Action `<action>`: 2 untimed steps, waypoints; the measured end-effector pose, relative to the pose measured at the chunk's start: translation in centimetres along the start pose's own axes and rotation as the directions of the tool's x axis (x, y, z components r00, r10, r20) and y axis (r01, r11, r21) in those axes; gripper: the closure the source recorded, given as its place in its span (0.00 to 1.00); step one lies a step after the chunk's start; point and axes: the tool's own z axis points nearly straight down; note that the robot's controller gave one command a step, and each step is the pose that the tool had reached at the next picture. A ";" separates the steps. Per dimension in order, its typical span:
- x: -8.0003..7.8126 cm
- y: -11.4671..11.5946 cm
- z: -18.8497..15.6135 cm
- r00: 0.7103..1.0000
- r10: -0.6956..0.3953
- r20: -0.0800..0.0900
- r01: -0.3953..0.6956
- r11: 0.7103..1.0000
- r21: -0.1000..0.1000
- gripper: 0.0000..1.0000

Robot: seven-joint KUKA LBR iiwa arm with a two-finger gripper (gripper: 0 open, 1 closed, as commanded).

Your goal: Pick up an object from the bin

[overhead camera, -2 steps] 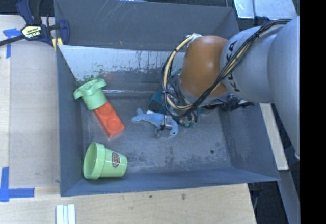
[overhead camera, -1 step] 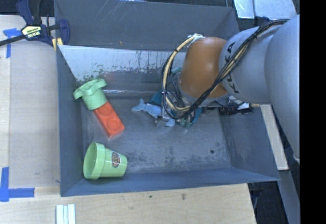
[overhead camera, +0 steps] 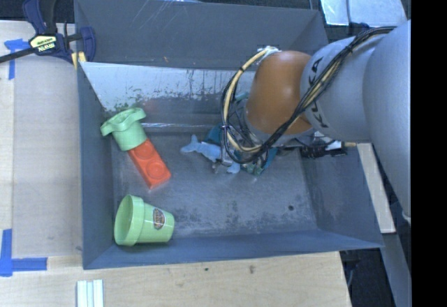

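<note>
Since the orange cover mostly hides the tool by a blue toy, its state is unclear.

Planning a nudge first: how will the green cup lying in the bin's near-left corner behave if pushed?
The green cup lies on its side, so it would probably roll, curving because it seems to taper. It looks hollow, thin plastic, so likely light and easily shoved. The bin wall close beside it should stop it soon.
</note>
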 end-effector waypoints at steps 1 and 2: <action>0.1 0.0 -0.2 1.000 0.000 -0.001 0.000 1.000 0.000 1.00; 0.3 0.0 -1.0 1.000 -0.001 -0.008 0.001 1.000 0.002 1.00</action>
